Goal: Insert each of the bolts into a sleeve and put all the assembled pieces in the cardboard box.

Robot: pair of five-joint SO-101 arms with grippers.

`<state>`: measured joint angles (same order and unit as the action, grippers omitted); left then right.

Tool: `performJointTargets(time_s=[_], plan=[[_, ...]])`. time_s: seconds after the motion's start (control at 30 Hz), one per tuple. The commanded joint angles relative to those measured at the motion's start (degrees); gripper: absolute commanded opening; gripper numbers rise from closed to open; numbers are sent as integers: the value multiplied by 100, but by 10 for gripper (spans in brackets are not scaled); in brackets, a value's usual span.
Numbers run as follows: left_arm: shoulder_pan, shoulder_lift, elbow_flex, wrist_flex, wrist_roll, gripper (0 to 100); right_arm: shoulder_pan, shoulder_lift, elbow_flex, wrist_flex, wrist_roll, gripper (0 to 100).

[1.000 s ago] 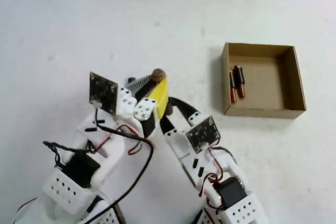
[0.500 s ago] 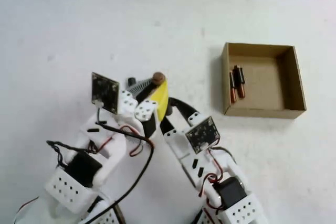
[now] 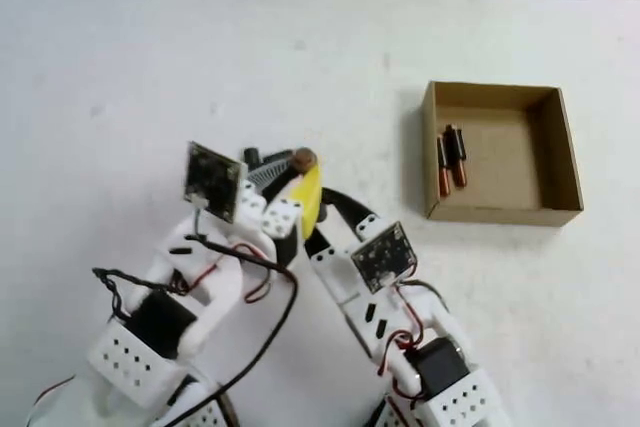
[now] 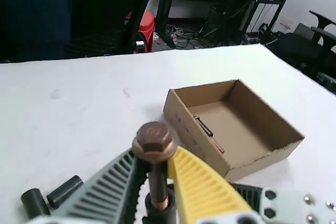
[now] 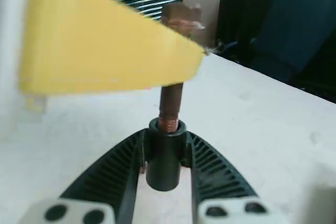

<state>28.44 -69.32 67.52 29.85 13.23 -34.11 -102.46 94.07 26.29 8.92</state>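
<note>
My left gripper [image 4: 155, 157], with one grey and one yellow finger [image 4: 202, 184], is shut on a copper bolt [image 4: 153, 142] just below its hex head. The bolt stands upright with its tip inside a dark sleeve [image 5: 164, 157]. My right gripper [image 5: 164, 148] is shut on that sleeve from both sides, below the left gripper. In the high view the bolt head [image 3: 303, 159] pokes out above the yellow finger [image 3: 308, 197], with the right gripper [image 3: 318, 219] partly hidden under it. The cardboard box [image 3: 495, 215] sits to the right with two assembled pieces [image 3: 450, 161] inside.
Two loose dark sleeves [image 4: 31, 203] [image 4: 65, 191] lie on the white table just left of the grippers; one sleeve [image 3: 251, 157] peeks out beside the left wrist camera. The box [image 4: 181, 121] stands apart from both arms, with bare table between.
The left gripper has shifted slightly toward the near edge and downward with the bolt, bringing the bolt head closer to the right gripper. The right arm has stayed put.
</note>
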Motion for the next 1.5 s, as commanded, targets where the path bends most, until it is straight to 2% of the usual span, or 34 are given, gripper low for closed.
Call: performJointTargets(time_s=[0.0,0.2,0.5,0.77,0.9,0.97,1.13,1.47], plan=[[101,-4,0,44,-598,24,119,-92,-149,-154,62,18],[110,4,264,-158,-809,24,163,-92,-158,-154,44,18],[84,-4,949,-1055,-800,24,163,-92,-158,-145,44,18],[66,-4,949,-1090,-809,28,163,-92,-158,-127,70,18],[-233,-4,949,-1090,-835,28,163,-92,-158,-119,62,18],[-365,-4,949,-1090,-835,52,163,-92,-158,-119,62,18],[-382,22,985,-1046,-800,208,163,-92,-158,-119,70,18],[-418,22,985,-1064,-800,225,163,-92,-158,-110,70,18]])
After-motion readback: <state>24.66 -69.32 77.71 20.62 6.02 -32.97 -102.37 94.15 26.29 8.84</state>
